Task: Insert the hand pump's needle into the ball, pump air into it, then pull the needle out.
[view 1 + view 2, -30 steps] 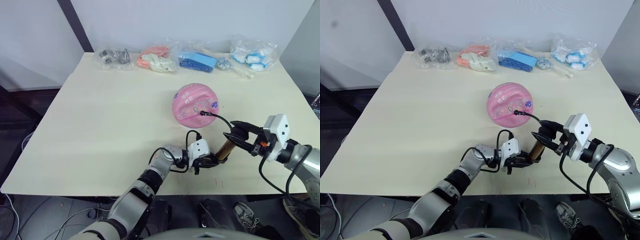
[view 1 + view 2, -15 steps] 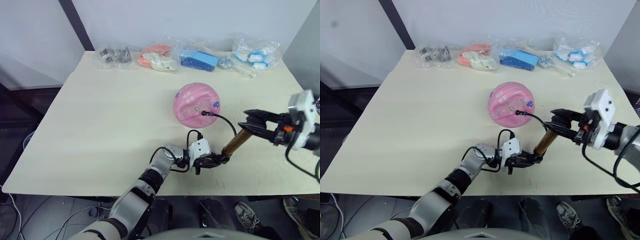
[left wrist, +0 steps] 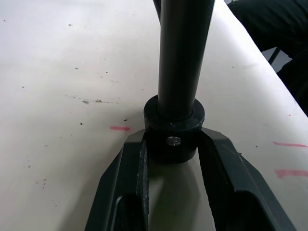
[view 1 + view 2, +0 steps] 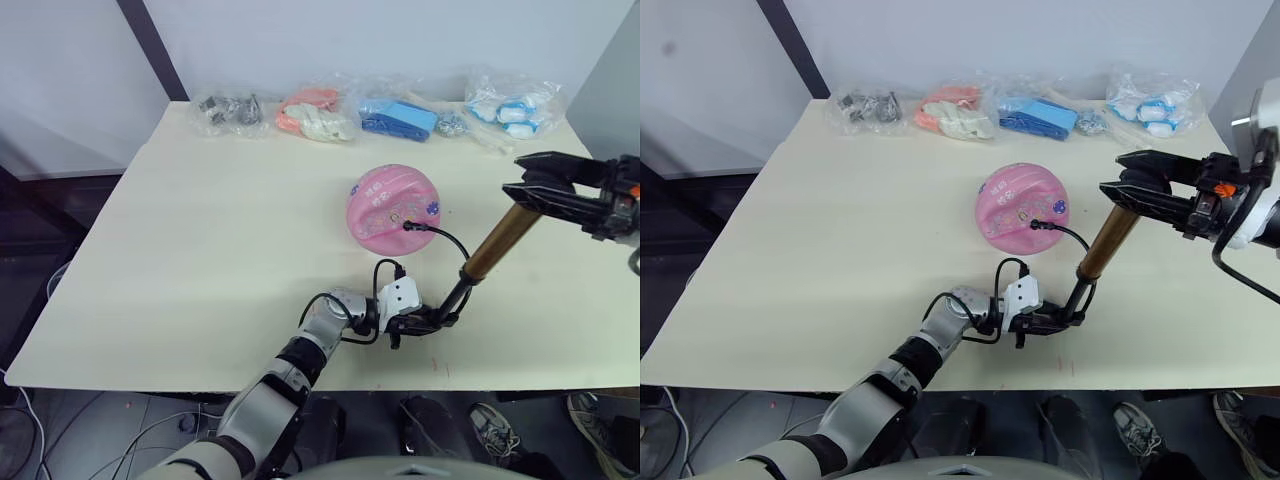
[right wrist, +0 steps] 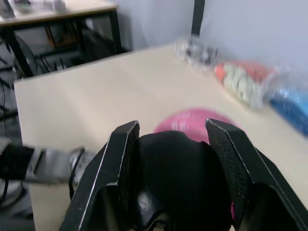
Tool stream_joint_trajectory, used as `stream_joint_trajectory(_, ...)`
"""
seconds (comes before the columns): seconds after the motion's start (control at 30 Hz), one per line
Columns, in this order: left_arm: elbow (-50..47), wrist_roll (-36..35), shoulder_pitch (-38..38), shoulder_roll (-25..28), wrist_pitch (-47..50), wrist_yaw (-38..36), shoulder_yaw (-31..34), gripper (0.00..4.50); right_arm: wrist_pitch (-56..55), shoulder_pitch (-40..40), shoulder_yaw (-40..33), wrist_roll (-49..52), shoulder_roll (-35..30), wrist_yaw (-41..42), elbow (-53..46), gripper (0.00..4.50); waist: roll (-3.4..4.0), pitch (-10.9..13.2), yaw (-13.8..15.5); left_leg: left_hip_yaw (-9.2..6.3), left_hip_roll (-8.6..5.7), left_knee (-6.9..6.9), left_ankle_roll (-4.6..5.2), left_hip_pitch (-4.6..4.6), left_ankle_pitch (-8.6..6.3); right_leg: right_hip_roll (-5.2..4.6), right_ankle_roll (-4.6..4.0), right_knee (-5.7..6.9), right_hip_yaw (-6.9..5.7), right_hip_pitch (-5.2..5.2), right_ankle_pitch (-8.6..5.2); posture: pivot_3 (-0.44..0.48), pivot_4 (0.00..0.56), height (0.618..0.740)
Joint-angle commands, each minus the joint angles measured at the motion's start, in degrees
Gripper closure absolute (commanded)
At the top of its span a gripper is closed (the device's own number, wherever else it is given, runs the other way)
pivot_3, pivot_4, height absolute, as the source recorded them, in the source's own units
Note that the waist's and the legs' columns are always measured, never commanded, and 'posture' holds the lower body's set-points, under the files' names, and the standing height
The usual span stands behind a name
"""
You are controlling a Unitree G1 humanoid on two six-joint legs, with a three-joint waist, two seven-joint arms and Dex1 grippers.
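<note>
So the hand pump [image 4: 497,245] is standing upright on the table [image 4: 200,250], with its rod pulled way out. The left gripper [image 3: 173,144] is clamping the black bottom cap between its fingers, down near the front edge. The right gripper [image 4: 1135,190] is gripping the black handle up top. The hose is curving off from beside the left gripper to the needle [image 4: 408,225], which is sitting in the ball [image 4: 392,205] just beyond.
</note>
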Motion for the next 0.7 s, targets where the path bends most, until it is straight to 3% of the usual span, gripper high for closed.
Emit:
stream_joint_trajectory(0.03, 1.7, 1.2, 1.1, 1.0, 1.8, 0.1, -0.6, 3.46, -1.1, -2.0, -2.5, 3.3, 0.1, -0.6, -1.3, 2.75, 0.01, 0.0, 0.0, 0.04, -0.01, 0.01, -0.01, -0.1, 0.0, -0.01, 0.0, 0.02, 0.03, -0.11, 0.0, 0.0, 0.15, 0.74)
stream_joint_trajectory(0.37, 0.7, 1.0, 1.6, 1.0, 3.0, -0.5, -0.7, 3.46, -7.6, 10.5, 8.2, -8.7, 8.2, 1.2, -7.9, 2.75, -0.18, -0.2, -0.2, 0.05, 0.02, 0.0, 0.0, 0.1, 0.0, 0.06, 0.01, 0.05, 0.05, 0.0, 0.0, 0.0, 0.15, 0.74)
stream_joint_trajectory(0.7, 0.0, 0.9, 1.8, 1.2, 4.2, -0.2, -0.5, 3.46, -18.9, 19.2, 18.1, -24.2, 14.4, 5.0, -4.7, 2.75, -0.24, -0.3, -0.3, 0.03, 0.06, -0.01, -0.01, 0.45, 0.0, 0.13, 0.03, 0.05, 0.0, 0.32, -0.02, 0.0, 0.15, 0.74)
